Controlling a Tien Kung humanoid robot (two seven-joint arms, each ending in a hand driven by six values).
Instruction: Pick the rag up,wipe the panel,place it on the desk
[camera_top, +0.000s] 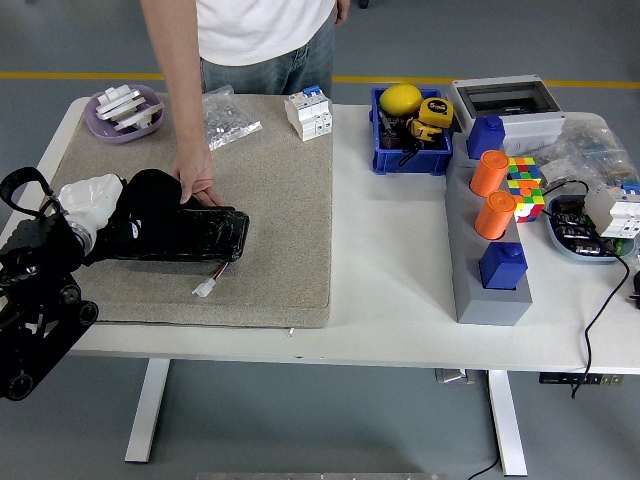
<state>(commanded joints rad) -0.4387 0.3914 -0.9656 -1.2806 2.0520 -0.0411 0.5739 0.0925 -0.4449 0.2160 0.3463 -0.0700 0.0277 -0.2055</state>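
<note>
On the near left, the left arm (35, 310) is coming in from the picture's edge and reaching over the beige mat (270, 220). Left hand (90, 205), whitish, is curling round the black rag (150, 200) and pressing it onto the left end of the glossy black panel (195, 235); grip looks closed on the cloth, though single fingers are hard to separate. Panel is lying flat on the mat, a white connector (203, 290) trailing off its near edge. Farther back, a person's hand (198, 180) is resting on the panel's far edge, apparently steadying it. Right hand is not showing. Judging the wipe step is underway. Next move probably calls for sweeping the rag rightward along the panel with light pressure, then releasing it on the desk.
</note>
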